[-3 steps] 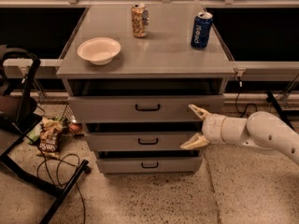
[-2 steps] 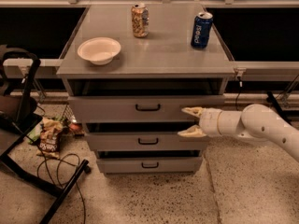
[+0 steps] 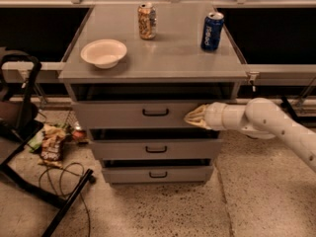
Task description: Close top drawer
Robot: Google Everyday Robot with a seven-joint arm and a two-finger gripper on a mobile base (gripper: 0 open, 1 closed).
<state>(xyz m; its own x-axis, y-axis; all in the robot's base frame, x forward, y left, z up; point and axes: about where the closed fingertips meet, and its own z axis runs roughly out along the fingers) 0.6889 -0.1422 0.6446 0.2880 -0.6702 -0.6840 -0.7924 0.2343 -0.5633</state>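
The top drawer (image 3: 123, 114) is a wide grey front with a small black bar handle (image 3: 155, 112) at its centre. It stands a little out of the cabinet, with a dark gap above it under the tabletop. My gripper (image 3: 195, 116) comes in from the right on a white arm (image 3: 266, 120). Its tan fingers (image 3: 197, 113) are drawn together, and their tips touch the right part of the drawer front, to the right of the handle. It holds nothing.
A white bowl (image 3: 103, 52), an orange can (image 3: 146, 20) and a blue can (image 3: 212, 31) stand on the cabinet top. Two narrower drawers (image 3: 156, 149) (image 3: 157, 174) sit below. A black frame (image 3: 22, 117), snack bags (image 3: 49, 141) and a cable (image 3: 66, 174) lie at the left on the floor.
My gripper has moved left and slightly up onto the top drawer front. Its fingers, spread wide a second ago, have come together.
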